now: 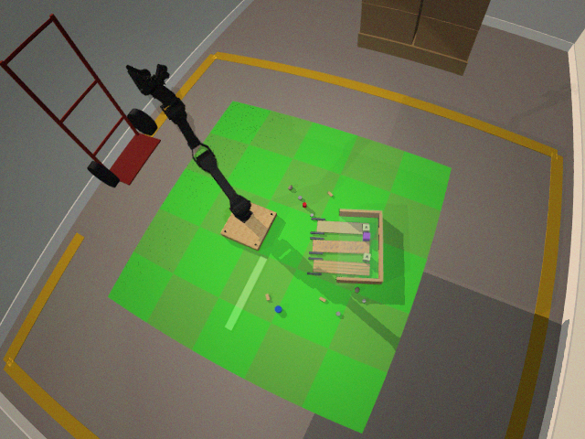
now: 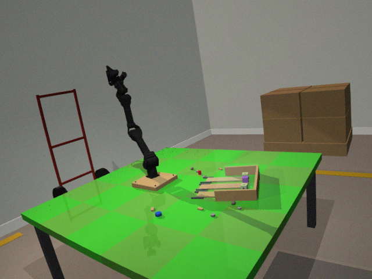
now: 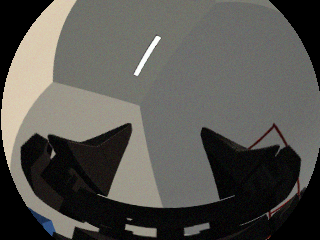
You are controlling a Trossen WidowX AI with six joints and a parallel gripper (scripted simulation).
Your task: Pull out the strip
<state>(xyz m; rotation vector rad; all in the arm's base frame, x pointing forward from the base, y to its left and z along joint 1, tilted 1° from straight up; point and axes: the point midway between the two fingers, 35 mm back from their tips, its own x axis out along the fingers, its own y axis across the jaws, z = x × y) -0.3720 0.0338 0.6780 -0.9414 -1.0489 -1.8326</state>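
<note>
My gripper (image 1: pixel 145 67) (image 2: pixel 116 69) (image 3: pixel 167 128) is open and empty, high above the table and far from the strips. Three wooden strips lie side by side: a pale one (image 1: pixel 337 228) (image 2: pixel 224 179), a speckled middle one (image 1: pixel 335 246) (image 2: pixel 219 186) and a grooved one (image 1: pixel 337 267) (image 2: pixel 206 194). One whitish marked cube (image 1: pixel 366 227) (image 2: pixel 244 174) is at the pale strip's far end. A plain purple cube (image 1: pixel 366 236) (image 2: pixel 245 179) is beside it. Another whitish marked cube (image 1: pixel 366 257) (image 2: pixel 244 186) is between the middle and grooved strips' far ends. The marks are too small to read; exact supports are unclear.
A three-sided wooden wall (image 1: pixel 380 269) (image 2: pixel 234 195) surrounds the cubes, open toward the arm's base. Dark rods (image 1: pixel 315 258) (image 2: pixel 197 197) flank the strips' near ends. A red piece (image 1: pixel 303 205) (image 2: pixel 199 172), a blue disc (image 1: pixel 278 309) (image 2: pixel 158 214) and small bits lie around. A red hand truck (image 1: pixel 136 158) stands beyond the table.
</note>
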